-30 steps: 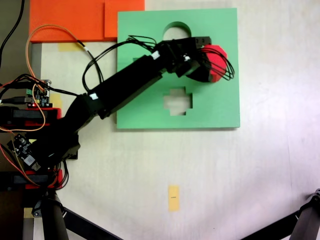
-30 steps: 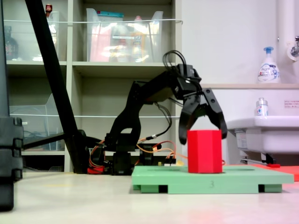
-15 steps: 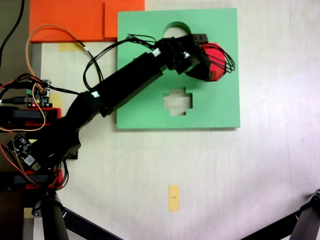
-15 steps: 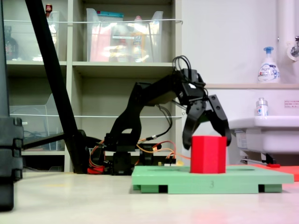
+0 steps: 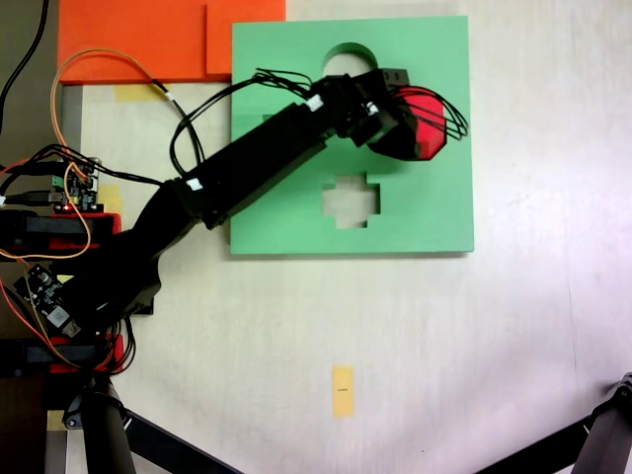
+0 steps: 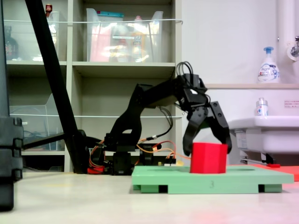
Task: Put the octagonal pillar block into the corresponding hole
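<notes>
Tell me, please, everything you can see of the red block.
The red block is bright, matte and foam-like, a faceted upright pillar. In the second exterior view it stands partly sunk into the green board, its top level. The open claw straddles it, fingers beside its upper edges; contact cannot be judged. In the first exterior view only its angled right edge shows from under the claw, at the board's upper right.

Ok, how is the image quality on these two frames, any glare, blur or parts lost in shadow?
In the first exterior view the light is flat and even, the green foam board is sharp, but the black gripper hides much of the red block. In the second exterior view the white wall is bright, the arm reads nearly as a silhouette, and the block has slightly soft edges.
</notes>
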Robot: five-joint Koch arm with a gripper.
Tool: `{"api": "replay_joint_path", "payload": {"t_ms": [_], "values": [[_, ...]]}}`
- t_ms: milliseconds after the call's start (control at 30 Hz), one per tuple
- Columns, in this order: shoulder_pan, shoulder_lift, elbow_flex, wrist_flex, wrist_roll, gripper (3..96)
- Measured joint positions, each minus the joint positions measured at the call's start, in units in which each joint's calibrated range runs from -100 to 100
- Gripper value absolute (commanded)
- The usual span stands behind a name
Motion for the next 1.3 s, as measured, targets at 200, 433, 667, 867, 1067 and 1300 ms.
{"api": "replay_joint_path", "payload": {"t_ms": [200,433,667,867,1067,1300], "values": [[0.0,3.56,1.37,0.1,0.0,31.5],[0.0,5.88,3.33,0.1,0.0,49.7],[0.0,6.84,3.43,0.2,0.2,89.1],[0.1,6.02,3.43,0.2,1.81,95.8],[-0.93,-7.93,3.43,0.2,-0.73,95.5],[-5.42,-41.72,3.43,-2.64,-22.37,73.6]]}}
